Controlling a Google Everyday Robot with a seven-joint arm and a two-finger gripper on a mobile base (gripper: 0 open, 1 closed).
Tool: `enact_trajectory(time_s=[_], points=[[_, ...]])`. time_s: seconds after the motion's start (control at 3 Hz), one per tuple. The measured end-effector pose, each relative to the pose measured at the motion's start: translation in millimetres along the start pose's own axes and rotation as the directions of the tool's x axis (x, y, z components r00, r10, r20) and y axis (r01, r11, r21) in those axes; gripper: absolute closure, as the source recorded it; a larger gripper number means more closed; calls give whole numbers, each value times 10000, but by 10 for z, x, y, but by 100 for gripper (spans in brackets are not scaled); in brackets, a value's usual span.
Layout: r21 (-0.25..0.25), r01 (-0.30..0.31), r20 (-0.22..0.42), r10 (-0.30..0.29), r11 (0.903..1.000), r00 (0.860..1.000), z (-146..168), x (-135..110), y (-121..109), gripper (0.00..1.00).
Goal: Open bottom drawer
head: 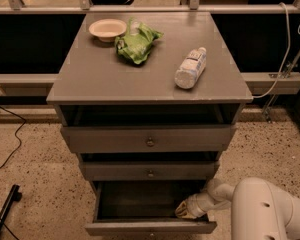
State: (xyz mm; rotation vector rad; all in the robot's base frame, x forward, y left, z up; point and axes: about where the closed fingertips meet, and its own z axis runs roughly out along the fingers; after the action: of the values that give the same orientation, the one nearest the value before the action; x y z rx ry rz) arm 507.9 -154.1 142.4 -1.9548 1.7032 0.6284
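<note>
bottom drawer (150, 228) stands open.
gripper (185, 210) sits inside its right end, drawer front just below it in view; claw state: cannot tell.

Speckled floor (35, 184), dark wall (25, 44) behind, pale ledge (20, 79).

The flat grey wooden surface (100, 79) on top of the drawer cabinet carried three things. A shallow cream round bowl (107, 29) sat toward its back left, with a crumpled green plastic bag (136, 42) just beside it on the right. A clear plastic bottle (190, 68) with a white label lay on its side nearer the right edge, apart from both. My hand (186, 211) was far below, at the right end of the open bottom drawer (150, 228).
</note>
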Motion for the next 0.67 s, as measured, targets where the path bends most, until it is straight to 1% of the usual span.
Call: enact_trajectory(time_s=[0.33,0.67], points=[[-582,-401,167,411,9975,9990,-48,-54,332,100],[-980,-1114,161,1135,9889,9934,-167,-9,704,100]])
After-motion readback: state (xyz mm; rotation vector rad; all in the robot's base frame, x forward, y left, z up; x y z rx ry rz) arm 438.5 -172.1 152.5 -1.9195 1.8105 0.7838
